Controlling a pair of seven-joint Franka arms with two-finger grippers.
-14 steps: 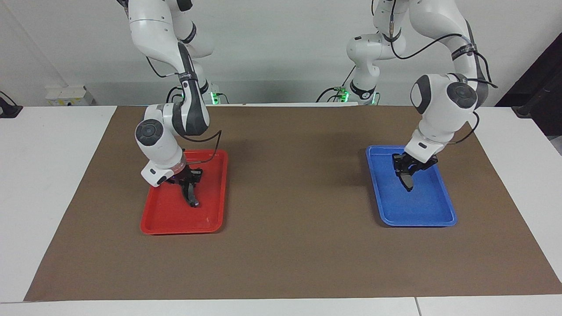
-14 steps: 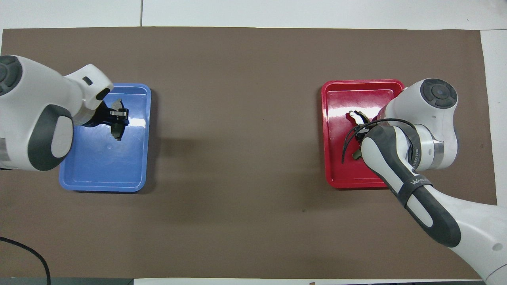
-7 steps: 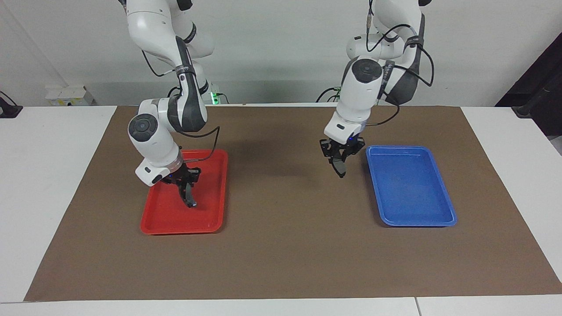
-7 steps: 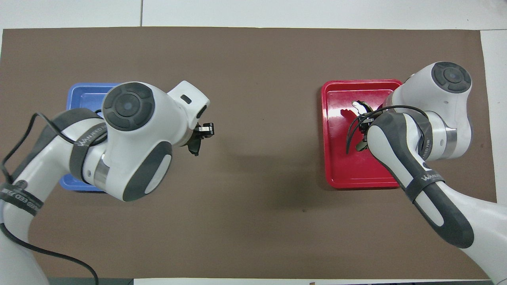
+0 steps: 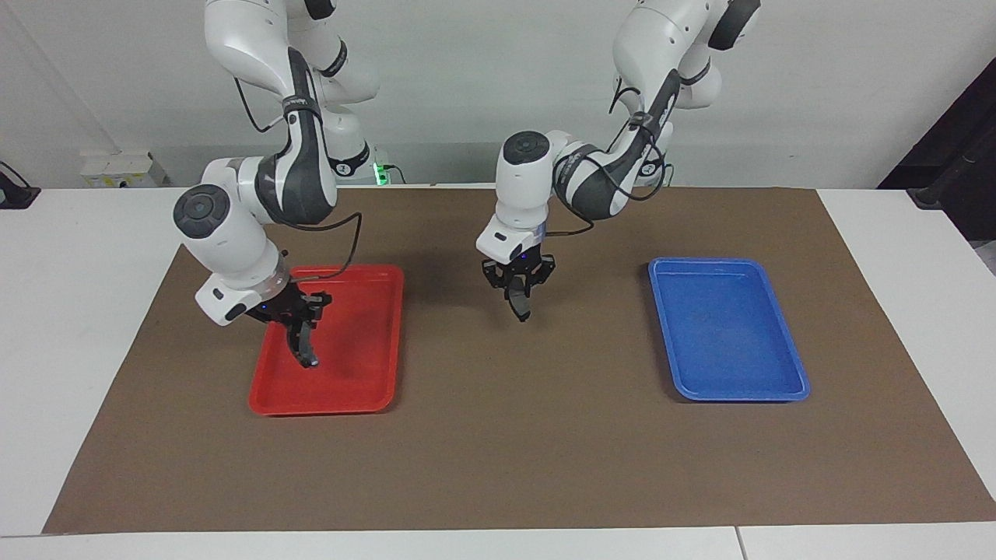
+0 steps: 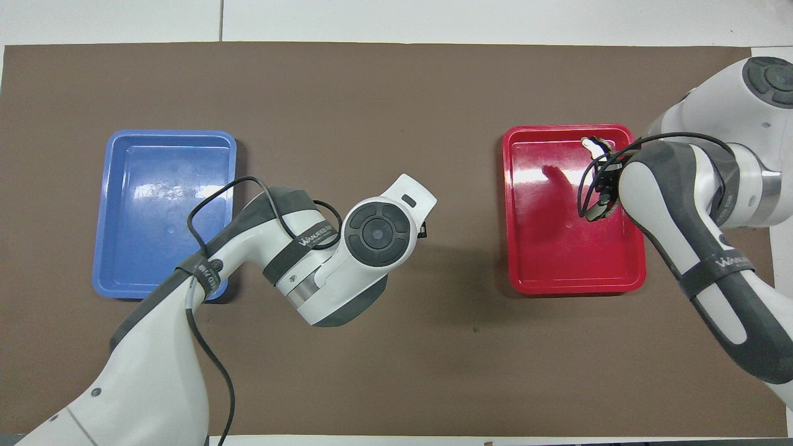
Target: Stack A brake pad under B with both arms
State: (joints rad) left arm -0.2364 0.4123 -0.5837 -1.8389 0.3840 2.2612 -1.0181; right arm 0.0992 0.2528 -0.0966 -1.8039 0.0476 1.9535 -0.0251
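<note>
My left gripper (image 5: pixel 519 288) is shut on the A brake pad (image 5: pixel 522 308), a short dark-grey pad that hangs down from the fingers. It is held in the air over the brown mat (image 5: pixel 498 435), between the two trays. In the overhead view the left wrist (image 6: pixel 378 232) hides this gripper and the pad. My right gripper (image 5: pixel 300 319) is shut on B (image 5: pixel 306 351), the long black crescent piece. It hangs on end above the red tray (image 5: pixel 354 373). In the overhead view B's pale tip (image 6: pixel 593 145) shows beside the right arm's forearm.
The blue tray (image 5: pixel 727 342) lies toward the left arm's end of the mat with nothing in it; it also shows in the overhead view (image 6: pixel 164 186). The red tray (image 6: pixel 551 248) lies toward the right arm's end. White table borders the mat.
My left gripper has carried the short pad out of the blue tray to over the middle of the mat. My right gripper has lifted B a little and shifted it toward the right arm's end.
</note>
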